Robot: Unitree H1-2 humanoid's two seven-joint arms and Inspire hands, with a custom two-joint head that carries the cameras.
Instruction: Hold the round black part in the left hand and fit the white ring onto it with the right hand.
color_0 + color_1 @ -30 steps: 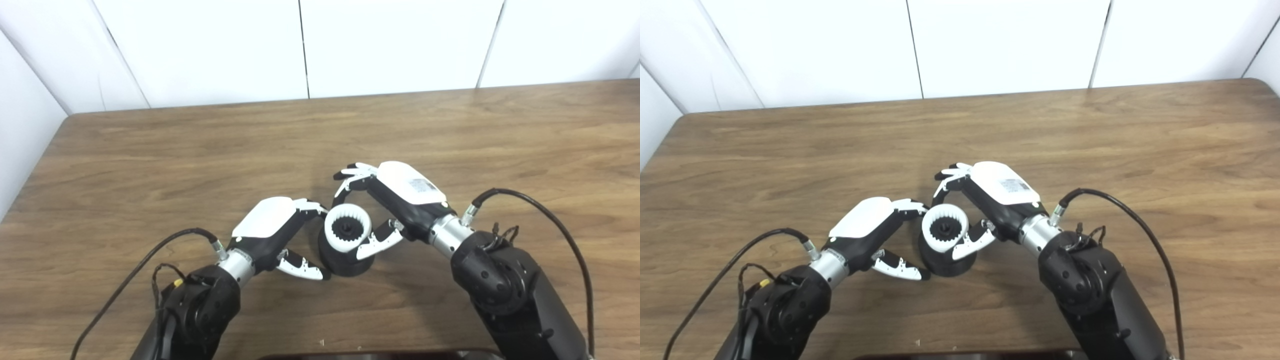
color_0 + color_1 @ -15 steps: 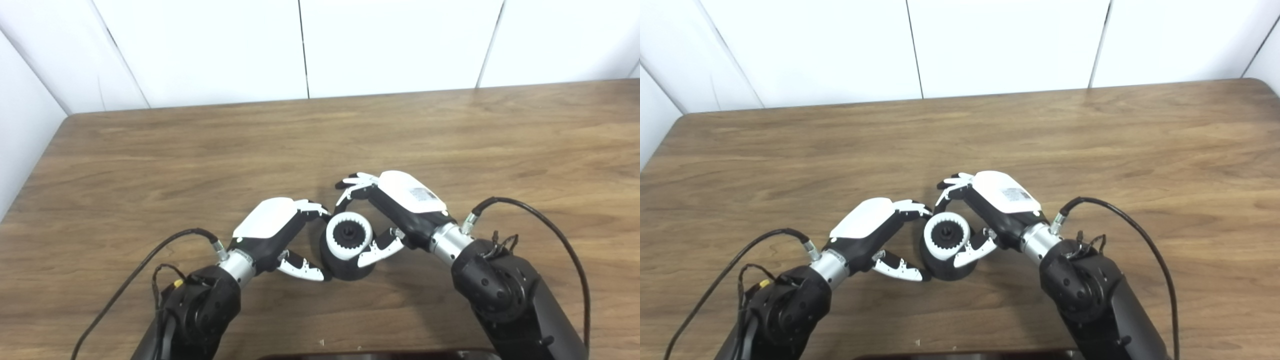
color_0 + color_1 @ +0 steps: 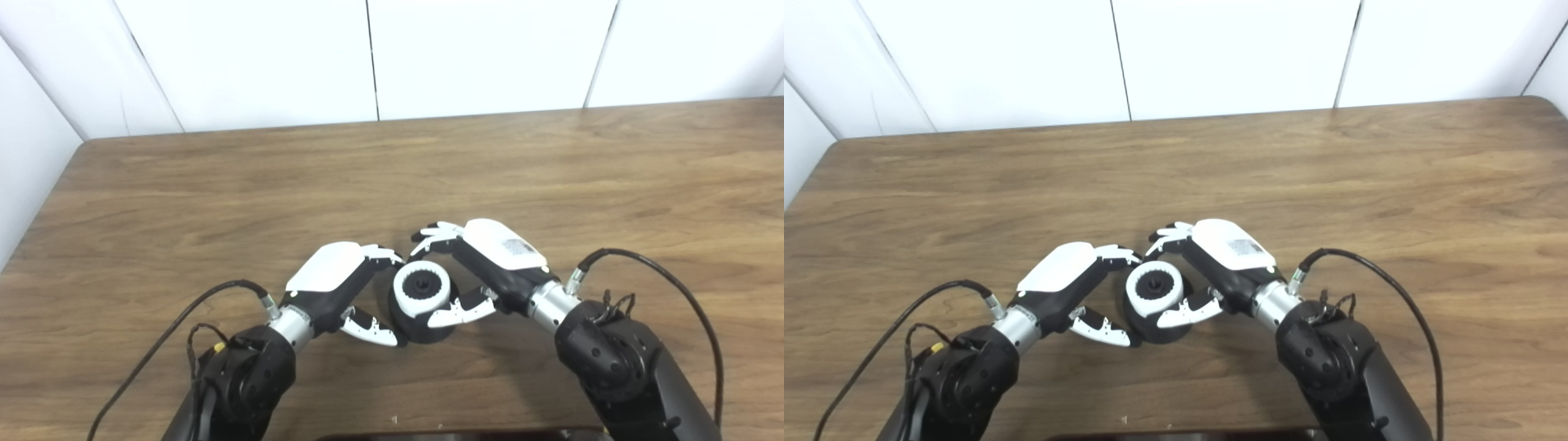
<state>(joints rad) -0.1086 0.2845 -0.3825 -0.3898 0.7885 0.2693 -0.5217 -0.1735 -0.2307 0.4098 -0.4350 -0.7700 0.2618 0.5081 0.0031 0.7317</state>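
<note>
My left hand (image 3: 334, 285) grips the round black part (image 3: 422, 323) near the table's (image 3: 184, 196) front edge; my right hand (image 3: 484, 269) is part open around the white ring (image 3: 421, 289), now seated lower than before.

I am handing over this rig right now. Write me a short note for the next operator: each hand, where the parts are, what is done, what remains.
Left hand: shut on the round black part, which stands on the table, fingers behind it and thumb in front.
Right hand: part open around the white ring, fingers behind, thumb in front.
Parts: the toothed white ring sits on top of the black part, around its dark central hub; it looks roughly level.
Done: ring placed over the part.
Left: whether it is fully seated cannot be told from here. Probably press down gently, check the fit, then move the right hand away first.
</note>
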